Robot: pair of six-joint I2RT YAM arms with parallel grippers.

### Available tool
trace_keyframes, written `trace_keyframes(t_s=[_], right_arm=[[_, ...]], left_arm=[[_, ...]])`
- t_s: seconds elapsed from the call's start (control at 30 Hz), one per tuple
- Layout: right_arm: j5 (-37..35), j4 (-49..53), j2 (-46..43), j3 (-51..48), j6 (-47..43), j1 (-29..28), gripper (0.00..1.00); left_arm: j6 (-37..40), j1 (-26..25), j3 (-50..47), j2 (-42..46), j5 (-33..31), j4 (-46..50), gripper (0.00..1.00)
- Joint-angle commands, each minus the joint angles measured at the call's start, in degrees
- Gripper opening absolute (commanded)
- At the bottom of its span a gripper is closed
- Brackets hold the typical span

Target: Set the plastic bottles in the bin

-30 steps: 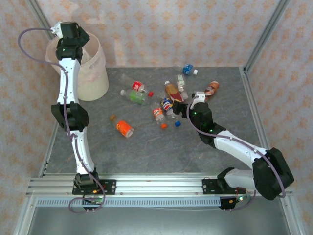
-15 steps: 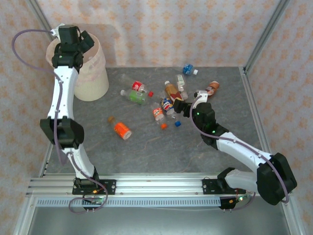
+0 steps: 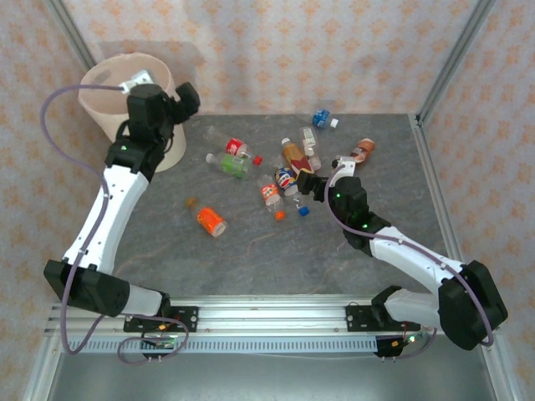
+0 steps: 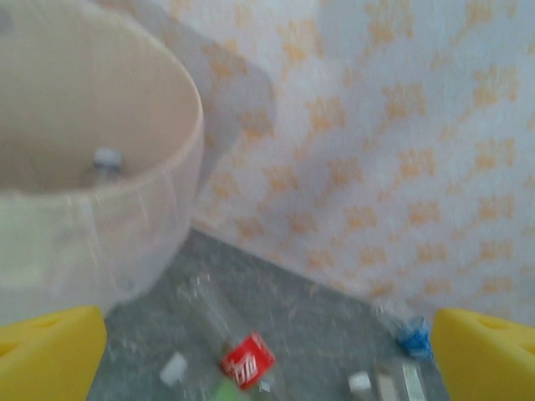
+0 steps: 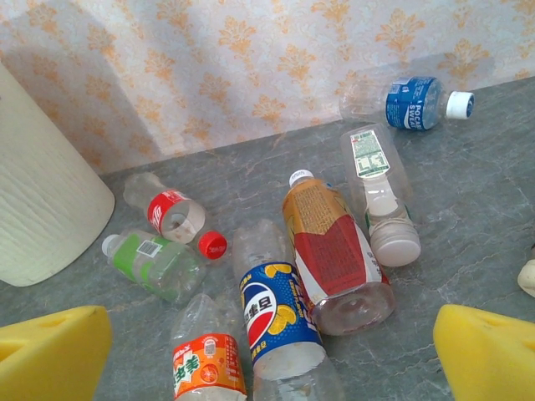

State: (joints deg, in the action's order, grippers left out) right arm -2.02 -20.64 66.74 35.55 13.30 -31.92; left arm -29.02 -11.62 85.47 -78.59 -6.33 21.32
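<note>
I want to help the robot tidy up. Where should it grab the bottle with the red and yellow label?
Probably the shoulder below the white cap of the red-and-yellow bottle, with the right end effector coming down from above and closing across its width. It lies on its side, the blue bottle crowds its body, and the neck end has room.

a grey table carries scattered plastic bottles and the bin.

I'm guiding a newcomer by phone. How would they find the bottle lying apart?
Start at the cream bin in the far left corner of the table, then come toward the near edge and rightward. One orange-labelled bottle lies there; unlike the others, clustered to its right, it lies alone.
</note>
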Motion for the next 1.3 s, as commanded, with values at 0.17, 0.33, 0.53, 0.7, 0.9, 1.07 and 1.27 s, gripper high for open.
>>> trace_keyframes(t_s=[0.17,0.33,0.53,0.7,0.9,1.07,1.27], right_arm=[[-0.62,-2.60,-0.29,-1.45,1.64,0.26,0.99],[-0.12,-1.90,-0.46,-1.84,1.37,0.26,0.99],[-0.13,-1.99,0.23,-1.30,1.87,0.24,0.99],[-0.26,-1.68,0.60,-1.01,1.95,0.28,0.99],[-0.17,-1.15,0.81,-0.48,2.25,0.25,0.99],[-0.18,-0.58,0.78,-0.34,2.08,0.23,0.99],[-0.80,-0.36,0.39,-0.75,1.76,0.28,0.99]], left_arm=[[-10.13,-6.29,-11.13,7.15,-3.71,3.81,1.00],[-18.52,-6.58,-17.27,8.95,-3.47,13.33,1.00],[-29.84,-6.53,-27.42,8.87,-3.11,17.49,1.00],[-35.02,-6.73,-34.07,6.70,2.48,14.83,0.99],[-35.15,-9.21,-33.38,-0.16,5.30,13.77,0.97],[-36.58,-9.48,-33.18,-5.30,5.10,13.78,0.95],[-36.15,-9.73,-36.48,-9.91,7.35,4.75,0.92]])
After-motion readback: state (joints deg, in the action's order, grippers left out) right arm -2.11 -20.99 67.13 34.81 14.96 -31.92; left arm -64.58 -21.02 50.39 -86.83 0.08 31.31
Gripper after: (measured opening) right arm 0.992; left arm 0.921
